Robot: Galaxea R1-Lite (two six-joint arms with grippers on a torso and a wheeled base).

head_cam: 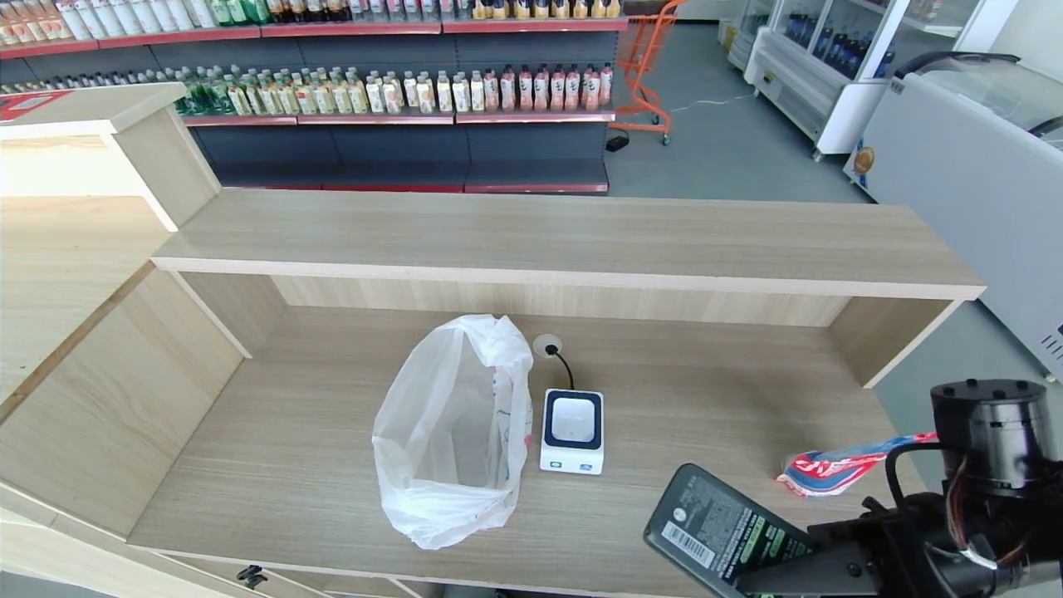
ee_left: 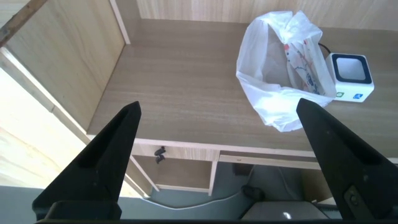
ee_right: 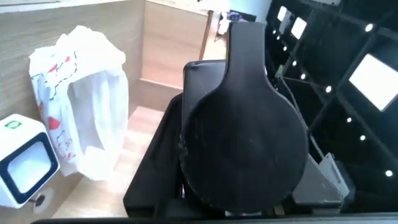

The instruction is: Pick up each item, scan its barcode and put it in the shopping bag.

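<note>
In right gripper (head_cam: 789,569), gripped a dark flat packet (head_cam: 706,523), barcode up; sat right of scanner (head_cam: 571,430), long axis slanting toward it.

We see a white plastic shopping bag (head_cam: 453,432) standing open on the tabletop (head_cam: 291,448), with the white scanner (head_cam: 572,430) just beside it, window up. A dark flat pack (head_cam: 718,523), barcode label up, sits tilted in the right end effector (head_cam: 785,561). A red-and-blue packet (head_cam: 835,472) lies near it.
</note>
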